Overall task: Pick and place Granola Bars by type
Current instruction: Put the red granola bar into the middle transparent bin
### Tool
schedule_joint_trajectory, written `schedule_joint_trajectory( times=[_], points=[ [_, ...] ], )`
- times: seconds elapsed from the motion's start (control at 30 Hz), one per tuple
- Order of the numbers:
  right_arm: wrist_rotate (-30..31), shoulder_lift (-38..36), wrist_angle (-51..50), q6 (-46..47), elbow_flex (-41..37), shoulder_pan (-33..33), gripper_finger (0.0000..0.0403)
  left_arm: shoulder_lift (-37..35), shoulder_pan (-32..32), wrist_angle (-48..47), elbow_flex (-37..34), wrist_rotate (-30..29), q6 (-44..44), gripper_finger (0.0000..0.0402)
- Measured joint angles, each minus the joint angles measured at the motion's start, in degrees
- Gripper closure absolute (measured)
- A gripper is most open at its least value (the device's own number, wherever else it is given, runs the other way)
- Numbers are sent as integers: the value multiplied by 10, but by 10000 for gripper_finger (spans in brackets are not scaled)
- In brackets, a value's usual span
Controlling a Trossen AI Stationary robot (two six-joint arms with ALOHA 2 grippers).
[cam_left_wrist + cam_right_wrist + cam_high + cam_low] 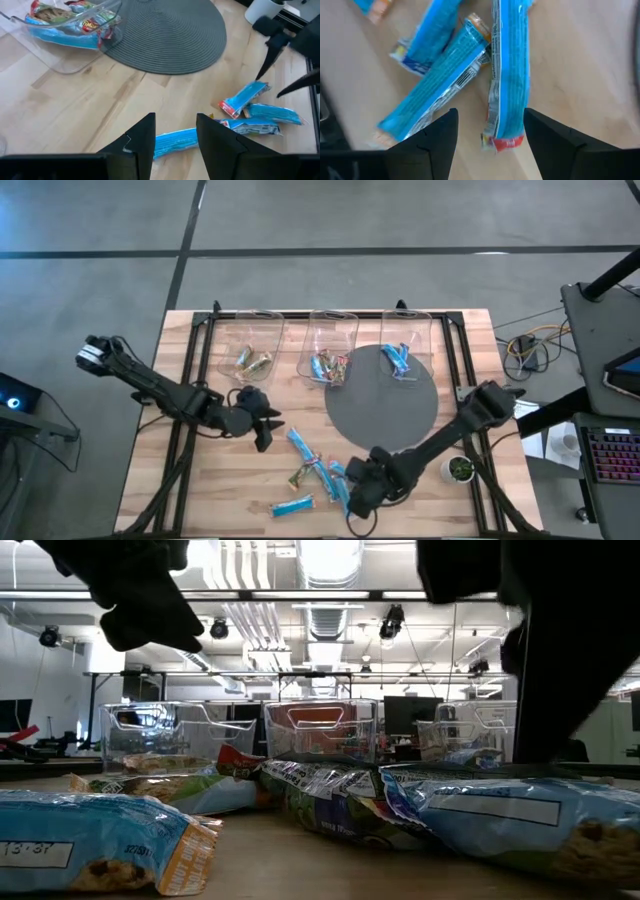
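Two dark robot arms work over a light wooden slatted table [200,490] strewn with wrapped granola bars. The right gripper [489,131] hangs with its fingers spread wide on either side of the red-tipped end of a bright blue wrapped granola bar [509,75], not touching it; that bar's long axis runs straight away from the gripper, between the fingers. A second blue bar [437,85] lies just beside it, angled off diagonally so the two nearly meet at their far ends.

From above, this gripper [358,492] sits at the near-right edge of the loose cluster of bars [312,468], which lie in the table's near middle, pointing several ways; one blue bar [293,505] rests apart, lying roughly crosswise.

The left gripper [175,137], also released, hovers over the wood left of the cluster, a blue bar [175,141] lying crosswise beneath its spread fingers.

Along the far edge stand three clear plastic bins: the left bin [250,330] holds tan-gold bars, the middle bin [333,330] dark red-and-blue ones, the right bin [408,330] blue ones. A round grey woven mat [385,405] lies before them.
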Motion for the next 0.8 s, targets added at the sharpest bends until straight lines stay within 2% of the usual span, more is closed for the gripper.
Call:
schedule_joint_trajectory(
  times=[0.17,0.43,0.53,0.8],
  points=[
    [6,39,-1,6,4,-1,188,0,0,2,0,0,2,275],
    [11,51,-1,73,6,-4,194,0,0,2,0,0,1,275],
    [25,48,-3,74,5,-6,220,0,0,2,0,0,0,275],
    [28,45,1,73,-2,-23,338,0,0,2,0,-4,-12,275]
  ],
)
